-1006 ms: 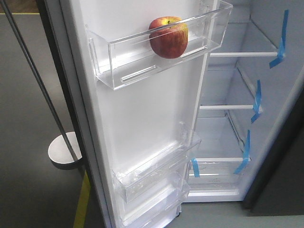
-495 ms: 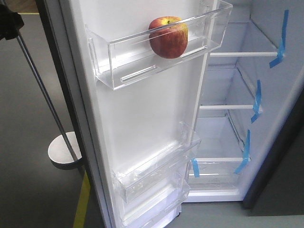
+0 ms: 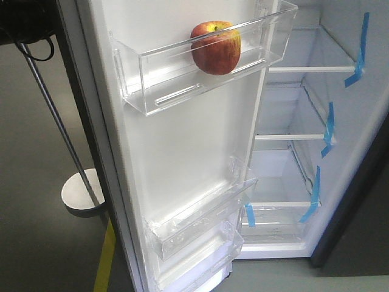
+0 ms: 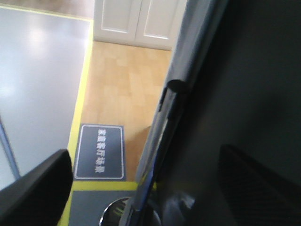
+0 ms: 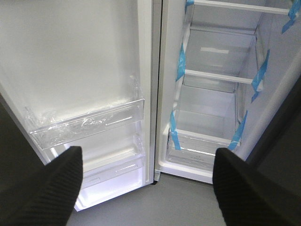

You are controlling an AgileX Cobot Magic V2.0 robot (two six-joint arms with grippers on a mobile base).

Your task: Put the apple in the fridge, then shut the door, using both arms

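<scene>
The left hand (image 4: pixel 146 155) is standing spread wide and pinching nothing. Its two black fingers (image 4: pixel 37 193) are being cut off by the frame at 7 and 4 o'clock of the wrist view. The door (image 4: pixel 197 56) is showing its grey edge between them, running from 1 o'clock down to 6. I cannot tell whether either finger is touching it. Beyond the edge, a dark floor mat (image 4: pixel 99 153) with pale characters is lying inside a yellow floor line (image 4: pixel 82 94).

The right hand (image 5: pixel 148 153) is spread just as wide and is also empty, with its fingers (image 5: pixel 56 183) sitting at 8 and 4 o'clock. It is facing the door's white inside and the fridge (image 5: pixel 211 122), and is touching neither.

The apple (image 3: pixel 216 47) is sitting upright in the upper door bin (image 3: pixel 158 79), right of the bin's middle. Its dimpled top is pointing to 12 o'clock. It is nearly round, so no long axis is standing out. Its lower half is showing through the bin's clear front wall.

The door is hanging open with its long axis running from 12 down to 7 o'clock. The lower door bins (image 3: pixel 194 222) are looking empty, though glare is making them hard to read. At 3 o'clock the fridge's shelves (image 3: pixel 307 69) are carrying blue tape strips (image 3: pixel 361 48).

At 10 o'clock the left arm (image 3: pixel 24 21) is showing only as a black mass with a looped cable, cut off by the frame. Below it a thin pole (image 3: pixel 58 121) is slanting down to a round base (image 3: pixel 79 194).
</scene>
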